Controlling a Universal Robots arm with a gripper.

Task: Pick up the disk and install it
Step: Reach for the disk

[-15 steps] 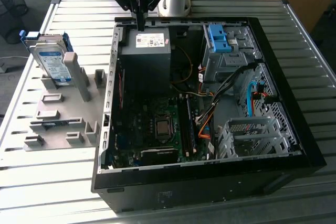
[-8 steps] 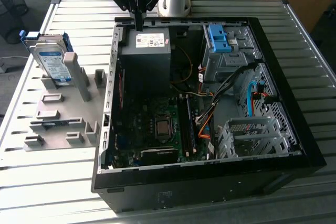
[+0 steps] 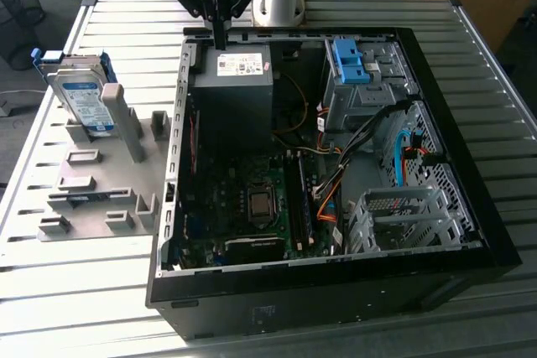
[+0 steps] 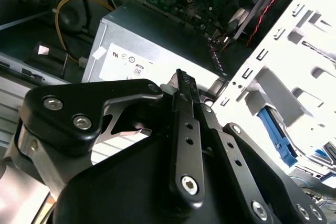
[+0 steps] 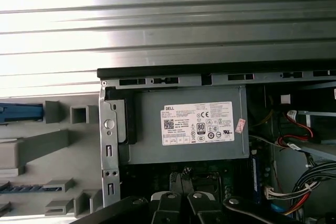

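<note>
The disk (image 3: 84,100), silver with a white and blue label and blue side rails, stands tilted on edge in the grey fixture (image 3: 101,178) at the exterior view's left, outside the computer case. My gripper (image 3: 220,38) hangs over the far rim of the open case, above the back edge of the grey power supply box (image 3: 233,90), well to the right of the disk. Its black fingers (image 4: 181,85) are pressed together with nothing between them. In the first wrist view the gripper (image 5: 181,203) points at the power supply (image 5: 184,129), and a blue rail (image 5: 21,113) shows on the fixture.
The open black case (image 3: 470,199) holds a motherboard (image 3: 252,199), cables and a metal drive cage (image 3: 361,94) with a blue bracket (image 3: 348,58) on top. A thin dark strip (image 3: 88,199) lies low on the fixture. All rests on a slatted metal table (image 3: 67,291).
</note>
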